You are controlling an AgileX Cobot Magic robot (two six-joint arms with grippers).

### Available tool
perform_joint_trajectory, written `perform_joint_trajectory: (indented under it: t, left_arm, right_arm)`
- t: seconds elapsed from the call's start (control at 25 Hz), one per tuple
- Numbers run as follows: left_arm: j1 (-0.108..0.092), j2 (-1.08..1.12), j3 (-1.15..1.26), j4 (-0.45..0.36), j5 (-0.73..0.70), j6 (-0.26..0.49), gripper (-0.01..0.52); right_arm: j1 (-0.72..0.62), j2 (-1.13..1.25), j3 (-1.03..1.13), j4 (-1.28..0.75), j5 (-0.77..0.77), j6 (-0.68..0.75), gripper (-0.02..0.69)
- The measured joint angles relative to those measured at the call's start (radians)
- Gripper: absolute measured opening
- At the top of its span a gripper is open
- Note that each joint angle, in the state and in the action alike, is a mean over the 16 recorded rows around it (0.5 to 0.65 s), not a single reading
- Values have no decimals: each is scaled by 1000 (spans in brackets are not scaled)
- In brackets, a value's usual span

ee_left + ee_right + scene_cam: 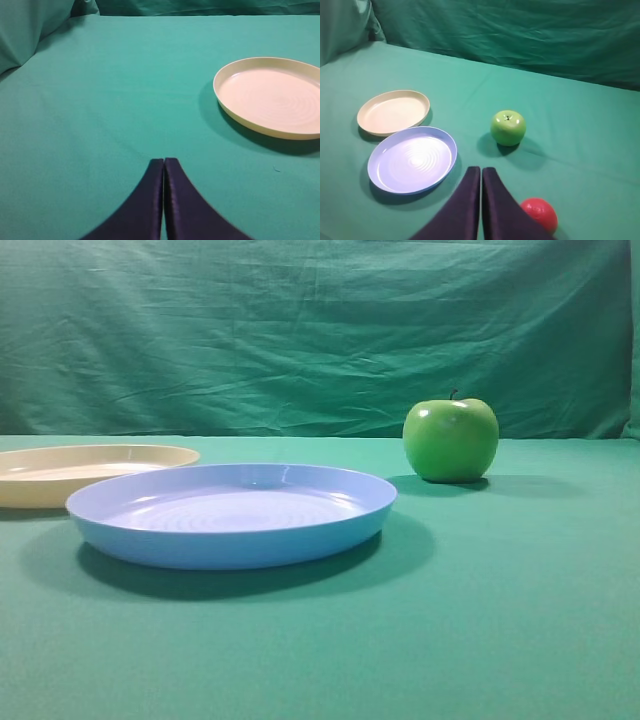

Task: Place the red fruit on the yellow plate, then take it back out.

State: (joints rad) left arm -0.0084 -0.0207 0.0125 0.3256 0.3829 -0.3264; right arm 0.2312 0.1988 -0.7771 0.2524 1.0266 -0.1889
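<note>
The red fruit (540, 213) lies on the green cloth at the bottom of the right wrist view, just right of my right gripper (481, 169) and partly hidden behind its finger. That gripper is shut and holds nothing. The yellow plate (394, 111) sits empty at the left; it also shows as the yellow plate (95, 466) in the exterior view and the yellow plate (274, 96) in the left wrist view. My left gripper (164, 160) is shut and empty, hovering over bare cloth left of the plate. The red fruit is out of the exterior view.
A light blue plate (232, 512) stands empty in front of the yellow one, also seen as the blue plate (413, 158). A glossy green apple (451, 438) rests right of it, the same apple (508, 127) beyond my right gripper. A green cloth backdrop closes off the back.
</note>
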Motion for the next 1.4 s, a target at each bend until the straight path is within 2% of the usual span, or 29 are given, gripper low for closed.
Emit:
perform_joint_trajectory:
  t: [0.2, 0.44, 1.0, 1.4]
  left_arm:
    - [0, 0, 0, 0, 0, 0, 0]
    - [0, 0, 0, 0, 0, 0, 0]
    - [0, 0, 0, 0, 0, 0, 0]
    - [0, 0, 0, 0, 0, 0, 0]
  right_arm:
    - [-11, -42, 30, -63, -14, 79, 0]
    - [-48, -101, 137, -135, -130, 155, 0]
    - [-129, -210, 592, -217, -483, 142, 0]
    - [-131, -211, 783, -226, -626, 142, 0]
